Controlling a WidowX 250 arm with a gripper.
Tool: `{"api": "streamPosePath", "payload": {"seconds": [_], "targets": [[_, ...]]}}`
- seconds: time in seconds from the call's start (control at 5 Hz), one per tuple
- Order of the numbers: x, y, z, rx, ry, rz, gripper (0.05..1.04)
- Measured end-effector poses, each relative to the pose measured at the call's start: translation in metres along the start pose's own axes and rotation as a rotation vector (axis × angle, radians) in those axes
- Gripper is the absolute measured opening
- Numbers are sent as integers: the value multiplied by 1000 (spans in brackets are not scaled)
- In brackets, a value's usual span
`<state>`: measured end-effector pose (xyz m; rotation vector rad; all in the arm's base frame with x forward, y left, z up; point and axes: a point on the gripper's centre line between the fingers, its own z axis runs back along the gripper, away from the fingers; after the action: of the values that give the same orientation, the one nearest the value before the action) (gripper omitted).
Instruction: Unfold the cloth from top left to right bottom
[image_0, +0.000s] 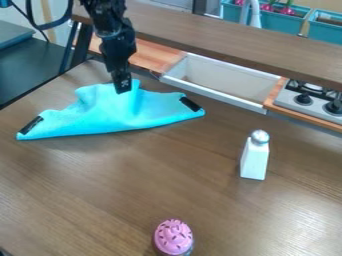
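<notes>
The black gripper (122, 85) hangs down at the upper left of the view, its tip at the back part of the turquoise cloth (113, 112). Whether the tip holds any fabric I cannot tell. The cloth lies folded in a rough triangle, with a long front edge running from lower left to right. Black patches mark its left and right corners, and its rear portion is bunched up around the gripper.
A white shaker with a silver top (254, 157) stands to the right, and a pink cupcake-like toy (174, 237) is at the front. Behind the cloth are a white sink basin (220, 81), a stove (310, 100) and a raised brown shelf (227, 42).
</notes>
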<state>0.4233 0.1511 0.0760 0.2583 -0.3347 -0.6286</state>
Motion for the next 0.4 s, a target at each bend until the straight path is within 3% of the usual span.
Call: {"api": "streamPosePath", "payload": {"seconds": [0.2, 0.4], "targets": [[-3, 12, -5, 19, -5, 7, 1000], [-5, 34, -11, 67, -15, 34, 1000]]}}
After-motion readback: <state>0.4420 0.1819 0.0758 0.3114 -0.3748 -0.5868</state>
